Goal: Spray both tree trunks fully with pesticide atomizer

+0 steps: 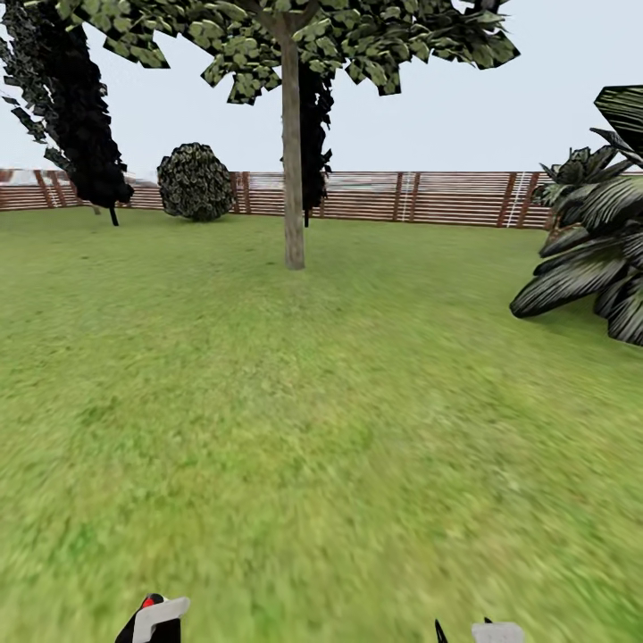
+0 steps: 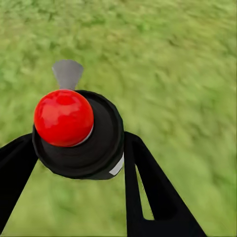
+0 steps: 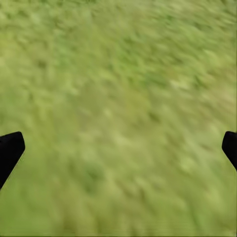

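The left end effector has two matte black fingers, flat and tapering, widening toward the camera in the left wrist view; the nearer one carries a narrow slot cut through its length. The right end effector shows as two plain black fingertips with rounded corners at opposite edges of the right wrist view. At the bottom of the head view, a pale grey block and thin black points mark the right arm, probably its wrist housing, though little of it can be made out.
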Controlling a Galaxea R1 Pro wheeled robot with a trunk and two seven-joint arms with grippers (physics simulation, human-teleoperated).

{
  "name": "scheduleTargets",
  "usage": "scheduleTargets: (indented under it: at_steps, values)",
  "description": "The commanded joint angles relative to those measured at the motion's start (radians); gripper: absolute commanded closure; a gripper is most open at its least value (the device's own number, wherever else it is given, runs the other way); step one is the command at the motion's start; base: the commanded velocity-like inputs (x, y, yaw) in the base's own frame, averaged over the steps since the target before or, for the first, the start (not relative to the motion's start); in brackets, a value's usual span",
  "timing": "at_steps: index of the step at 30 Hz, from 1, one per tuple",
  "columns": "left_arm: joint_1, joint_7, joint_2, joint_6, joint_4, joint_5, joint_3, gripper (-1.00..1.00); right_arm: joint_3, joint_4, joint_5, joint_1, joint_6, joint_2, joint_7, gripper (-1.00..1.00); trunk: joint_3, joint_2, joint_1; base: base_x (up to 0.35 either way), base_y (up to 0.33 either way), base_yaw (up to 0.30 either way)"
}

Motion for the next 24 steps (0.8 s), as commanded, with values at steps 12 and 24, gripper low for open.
scheduleTargets:
  at_steps: [12, 24]
  values:
    - [0.0, 0.001, 0.0, 0.0, 0.0, 0.0, 0.0, 1.0, 0.0, 0.002, 0.0, 0.0, 0.0, 0.0, -0.002, -1.0, 0.0, 0.0, 0.0, 0.33, 0.077, 0.0]
    - [0.0, 0.001, 0.0, 0.0, 0.0, 0.0, 0.0, 1.0, -0.005, 0.0, -0.003, 0.0, 0.0, 0.0, -0.006, -1.0, 0.0, 0.0, 0.0, 0.33, 0.077, 0.0]
